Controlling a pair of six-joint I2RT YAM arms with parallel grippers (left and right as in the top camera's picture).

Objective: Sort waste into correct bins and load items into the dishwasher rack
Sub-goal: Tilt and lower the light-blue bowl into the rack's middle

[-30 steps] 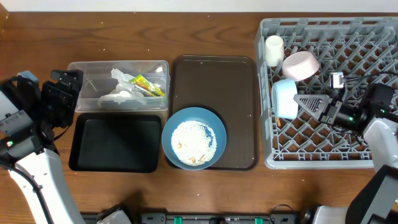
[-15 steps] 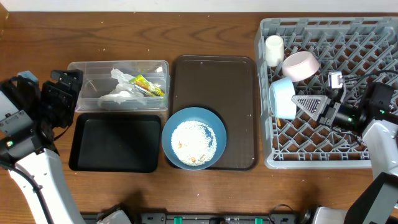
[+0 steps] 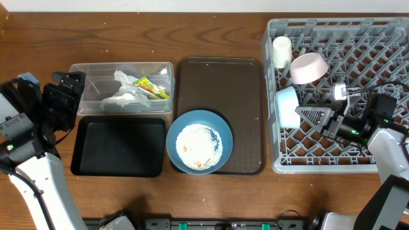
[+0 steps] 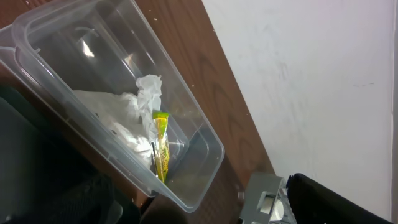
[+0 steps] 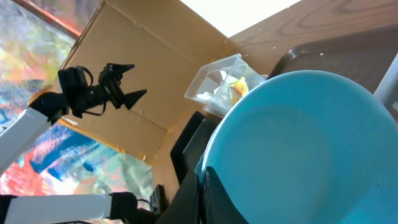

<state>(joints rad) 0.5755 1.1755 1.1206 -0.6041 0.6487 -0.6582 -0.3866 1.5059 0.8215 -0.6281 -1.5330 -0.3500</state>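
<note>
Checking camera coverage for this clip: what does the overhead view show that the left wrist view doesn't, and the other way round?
Overhead only: the large dark blue bowl of white rice scraps, the dark brown serving tray, the small pink bowl, the white cup, and the right gripper holding the small light blue bowl. Left wrist only: more of the plain white surface beyond the table edge. Both: the clear plastic rectangular tub holding the crumpled white paper napkin and the yellow-green printed wrapper.
</note>
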